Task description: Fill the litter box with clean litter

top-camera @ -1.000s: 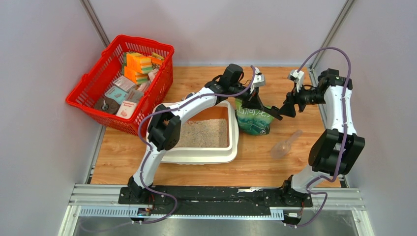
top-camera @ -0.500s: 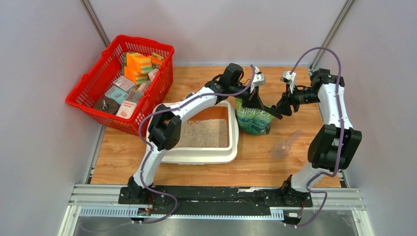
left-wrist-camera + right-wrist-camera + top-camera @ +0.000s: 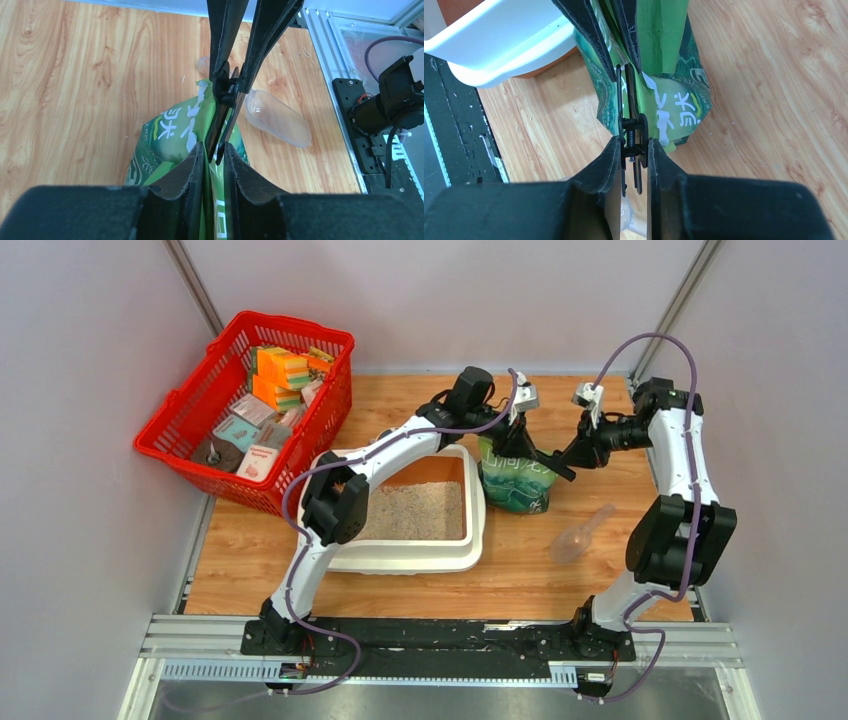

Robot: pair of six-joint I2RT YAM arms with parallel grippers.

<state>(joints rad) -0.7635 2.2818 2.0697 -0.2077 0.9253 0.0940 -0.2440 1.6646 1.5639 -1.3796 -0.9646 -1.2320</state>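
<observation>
- Closing in over the last second: the right arm (image 3: 680,445) swings its wrist left toward the dark green printed bag (image 3: 515,488). Over the last half second it barely shifts.
- Right jaws now pinch the small black spring clip (image 3: 633,132) on the bag's top seam, one finger touching each side.
- Left jaws are slightly open around the bag's folded top edge, just below the clip. The left arm (image 3: 400,445) arches over the box and has not moved; the bag stays upright.
- My read: the bag is clipped shut, so nothing can pour yet. This looks like the unclip step, with the left side bracing the bag. Risk: the clip springs off, or the bag tips when it lets go.
- The cream-white rectangular plastic litter box (image 3: 400,558) sits on the wooden tabletop (image 3: 500,580), touching or just beside the bag's left side.
- The pale beige granular clean litter (image 3: 415,512) covers the near part of the box floor. An orange-brown strip at the far end is bare, so the box is only partly filled.
- Count: two arms, one litter box, one bag, one clip.
- Also one clear plastic scoop (image 3: 580,535), lying free right of the bag.
- One red plastic basket (image 3: 295,324) at far left holds several small boxes, too jumbled to count.
</observation>
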